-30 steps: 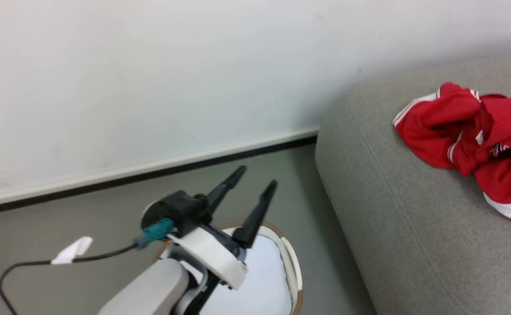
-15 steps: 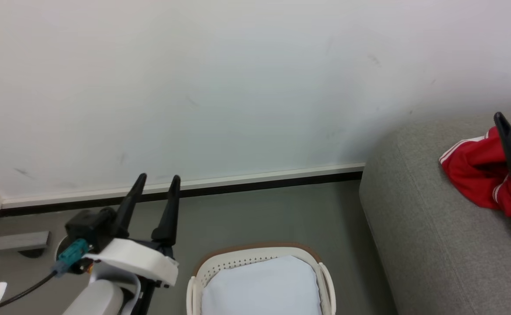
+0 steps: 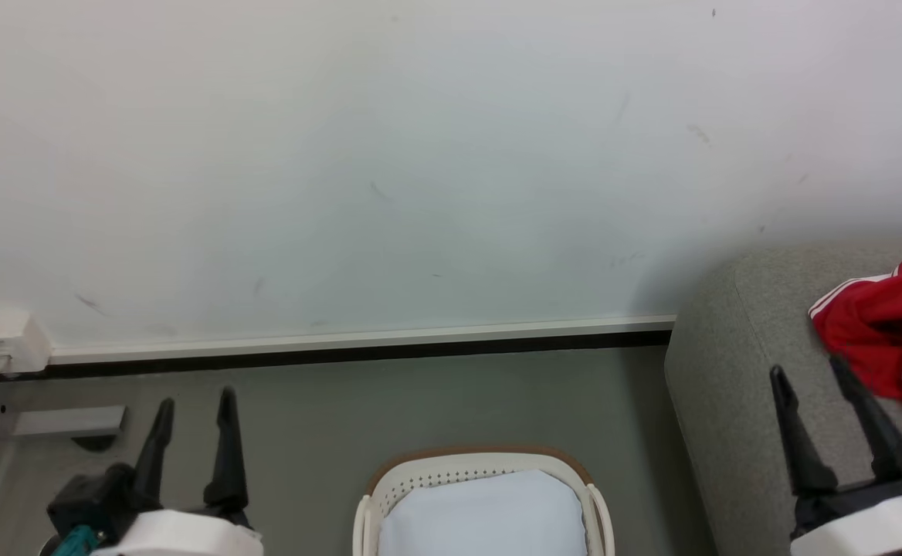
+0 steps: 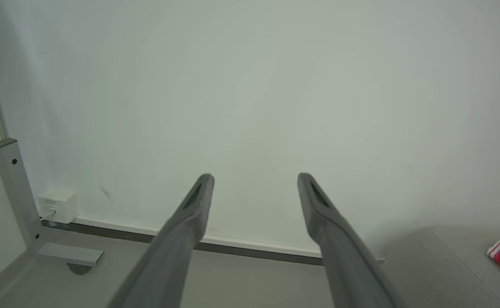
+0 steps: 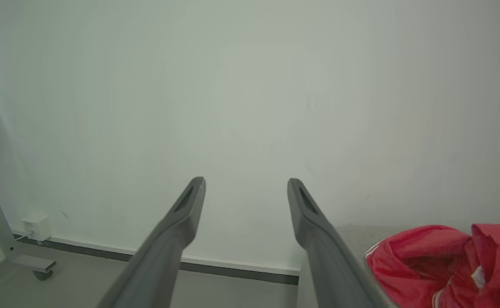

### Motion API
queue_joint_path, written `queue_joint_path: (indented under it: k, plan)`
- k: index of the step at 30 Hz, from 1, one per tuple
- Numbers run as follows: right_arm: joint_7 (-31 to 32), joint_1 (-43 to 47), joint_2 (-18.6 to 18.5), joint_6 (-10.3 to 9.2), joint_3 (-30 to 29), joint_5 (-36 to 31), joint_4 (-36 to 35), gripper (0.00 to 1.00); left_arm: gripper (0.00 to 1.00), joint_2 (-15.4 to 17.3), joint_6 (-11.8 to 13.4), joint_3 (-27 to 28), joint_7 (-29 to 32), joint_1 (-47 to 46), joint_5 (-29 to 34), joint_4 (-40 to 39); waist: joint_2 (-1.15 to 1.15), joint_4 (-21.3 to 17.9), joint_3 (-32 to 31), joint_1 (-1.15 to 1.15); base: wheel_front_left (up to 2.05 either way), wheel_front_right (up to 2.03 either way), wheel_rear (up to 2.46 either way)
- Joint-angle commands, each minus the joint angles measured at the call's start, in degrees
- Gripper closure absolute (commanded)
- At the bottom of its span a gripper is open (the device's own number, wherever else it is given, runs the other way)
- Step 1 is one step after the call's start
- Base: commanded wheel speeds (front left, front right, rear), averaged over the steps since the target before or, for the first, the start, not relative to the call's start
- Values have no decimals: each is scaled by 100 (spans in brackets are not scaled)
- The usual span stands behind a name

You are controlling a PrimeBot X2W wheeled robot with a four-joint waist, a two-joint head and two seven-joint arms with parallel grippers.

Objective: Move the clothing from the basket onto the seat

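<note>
2 tools are standing open and empty: the left tool (image 3: 196,396) is spreading its dark fingers wide with nothing between them, and the right tool (image 3: 807,367) is doing the same, both pointing toward the pale wall (image 3: 420,154). The basket (image 3: 470,455) is sitting on the grey floor (image 3: 420,401) between the 2 tools, to the right of the left tool and to the left of the right tool, with its white lining (image 3: 482,513) showing inside. The right tool is hanging over the front part of the seat (image 3: 729,401). The clothing (image 3: 883,324), a red heap with white stripes, is lying on the seat just ahead and to the right of the right tool's fingertips, apart from them and well to the right of the left tool.
</note>
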Motion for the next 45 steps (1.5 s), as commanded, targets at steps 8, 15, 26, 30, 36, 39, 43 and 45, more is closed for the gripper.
queue_joint_path:
  k: [8, 15, 26, 30, 36, 39, 43, 45]
  plan:
    - [-502, 480, 420, -13, 272, -86, 498, 0, 0, -424, -472, 482, -2, 477, 538, 283, 0, -45, -14, 1, 0, 0, 0]
    - [-528, 258, 756, -13, 347, -158, 681, 0, 0, -778, -943, 834, -2, 531, 793, 777, 0, -105, -19, 1, 0, 0, 0]
    - [-527, 273, 858, -13, 252, -274, 784, 0, 0, -1100, -1369, 1235, -2, 432, 1287, 1099, 0, -4, -25, 1, 0, 0, 0]
    - [-527, 291, 910, -13, 266, -282, 792, 0, 0, -1168, -1457, 1338, -2, 399, 1375, 1129, 0, -4, -16, 1, 0, 0, 0]
    - [-527, 256, 935, -13, 310, -262, 812, 0, 0, -1228, -1563, 1429, -2, 351, 1515, 1170, 0, -14, -12, 1, 0, 0, 0]
    - [-527, 240, 939, -13, 316, -238, 814, 0, 0, -1245, -1583, 1475, -2, 348, 1573, 1188, 0, -21, -12, 1, 0, 0, 0]
    - [-527, 243, 942, -13, 336, -214, 823, 0, 0, -1261, -1625, 1506, -2, 343, 1601, 1238, 0, -26, -14, 1, 0, 0, 0]
    - [-509, 244, 933, 0, 334, -237, 810, 100, 100, -1273, -1635, 1477, 1, 376, 1509, 1240, 0, -26, -14, 1, 0, 0, 0]
